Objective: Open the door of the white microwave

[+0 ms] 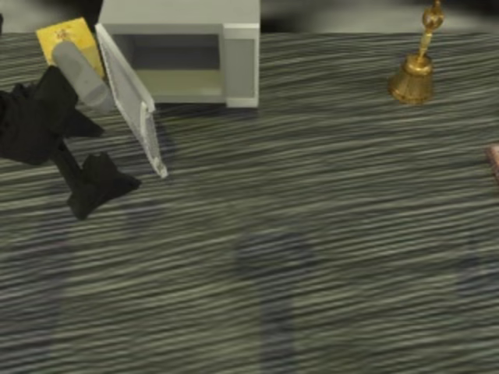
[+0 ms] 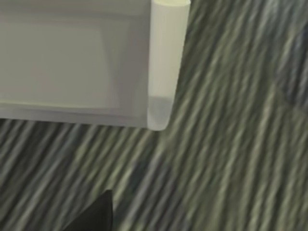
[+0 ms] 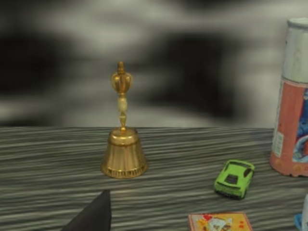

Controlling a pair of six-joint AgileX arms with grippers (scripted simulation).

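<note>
With the door (image 1: pixel 134 101) swung wide on the white microwave (image 1: pixel 187 51), left tool (image 1: pixel 97 183) beside it; finger spread unreadable

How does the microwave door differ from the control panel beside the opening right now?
The door is swung wide open toward the left gripper; the control panel sits fixed on the white microwave. The door has a grey window; the panel is plain. Both are pale grey-white.

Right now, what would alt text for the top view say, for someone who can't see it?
The white microwave stands at the table's far left with its door swung wide open. The left gripper sits just left of the door, and a gold bell stands far right.
</note>
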